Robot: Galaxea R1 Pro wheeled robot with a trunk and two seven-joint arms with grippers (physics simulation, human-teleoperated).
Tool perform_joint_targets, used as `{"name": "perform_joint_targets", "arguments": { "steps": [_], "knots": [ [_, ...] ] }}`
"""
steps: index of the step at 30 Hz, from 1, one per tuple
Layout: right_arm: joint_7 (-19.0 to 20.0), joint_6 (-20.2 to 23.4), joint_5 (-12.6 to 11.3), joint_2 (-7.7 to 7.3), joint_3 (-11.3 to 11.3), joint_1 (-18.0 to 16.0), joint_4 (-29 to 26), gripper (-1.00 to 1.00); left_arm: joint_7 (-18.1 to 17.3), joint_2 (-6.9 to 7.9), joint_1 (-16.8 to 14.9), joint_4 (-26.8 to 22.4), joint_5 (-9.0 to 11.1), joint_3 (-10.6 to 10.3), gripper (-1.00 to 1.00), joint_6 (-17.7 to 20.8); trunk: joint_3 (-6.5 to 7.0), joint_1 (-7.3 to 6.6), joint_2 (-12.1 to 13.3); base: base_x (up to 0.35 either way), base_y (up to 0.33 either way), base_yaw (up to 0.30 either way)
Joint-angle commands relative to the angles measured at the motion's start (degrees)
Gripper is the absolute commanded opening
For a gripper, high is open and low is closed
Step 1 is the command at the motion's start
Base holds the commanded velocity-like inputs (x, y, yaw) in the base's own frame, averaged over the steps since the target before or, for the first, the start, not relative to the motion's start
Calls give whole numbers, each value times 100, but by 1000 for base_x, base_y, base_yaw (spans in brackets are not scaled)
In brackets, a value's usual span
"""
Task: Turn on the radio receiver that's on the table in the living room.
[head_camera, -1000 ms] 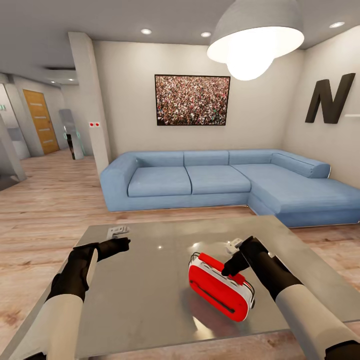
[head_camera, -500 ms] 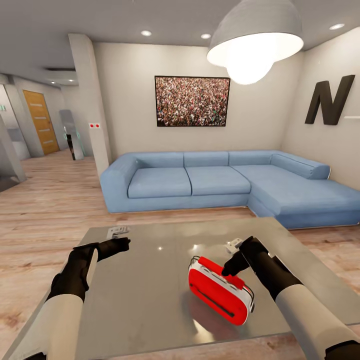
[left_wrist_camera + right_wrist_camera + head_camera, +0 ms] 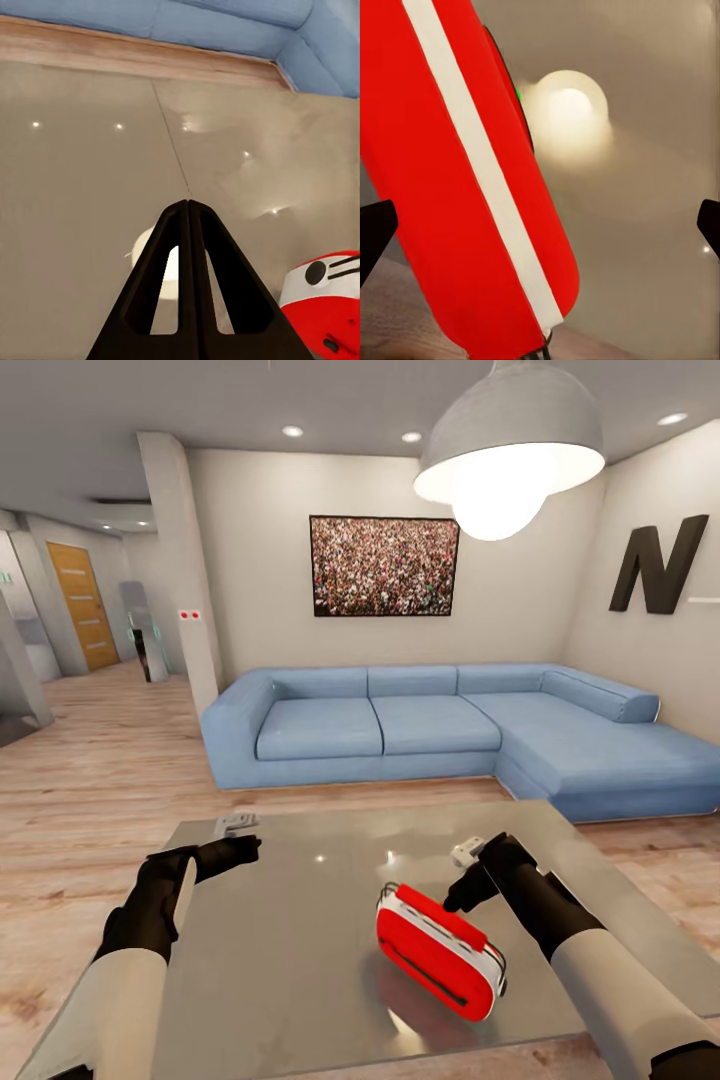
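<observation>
- Just beneath the right end effector (image 3: 462, 901), the radio receiver (image 3: 437, 951) lay tilted on the grey surface (image 3: 290, 960), its red top edge meeting the dark fingertips, or very nearly.
- In the right wrist view the fingertips (image 3: 375, 232) stood far apart at either edge, so that end effector was open and held nothing; the receiver's red body with its white stripe (image 3: 472, 195) ran between them.
- Well off to the left of the receiver, the left end effector (image 3: 250, 847) hovered over the surface; its wrist view showed the two black fingers (image 3: 187, 285) pressed together, closed on nothing, with a corner of the receiver (image 3: 326, 300) off to one side.
- Beyond both end effectors stood the blue sofa (image 3: 420, 725) on the wood floor.
- As a judgement, the receiver looked like a light, rigid plastic box with a smooth shell; on the glossy surface it would probably slide or tip under a sideways push.
- A press was best aimed straight down at the control on top; if it needed steadying, the handle or the two long flat sides seemed the firmest hold.
</observation>
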Motion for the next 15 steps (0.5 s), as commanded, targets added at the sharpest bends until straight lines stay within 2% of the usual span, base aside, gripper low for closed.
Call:
{"name": "perform_joint_targets", "arguments": {
  "steps": [1, 5, 15],
  "knots": [
    [0, 0, 0, 0, 0, 0, 1, 100, 0, -23, 0, 0, -2, 0, -100, 0, 18, -23, 42, -6, 0, 0],
    [0, 0, 0, 0, 0, -3, -1, 100, 0, -68, 0, 0, -9, 0, -100, 0, 90, -110, 202, -151, 0, 0],
    [0, -2, 4, 0, 0, -1, 1, 100, 2, -76, 0, 0, -10, 0, -100, 0, 270, -330, 603, -329, 0, 0]
  ]
}}
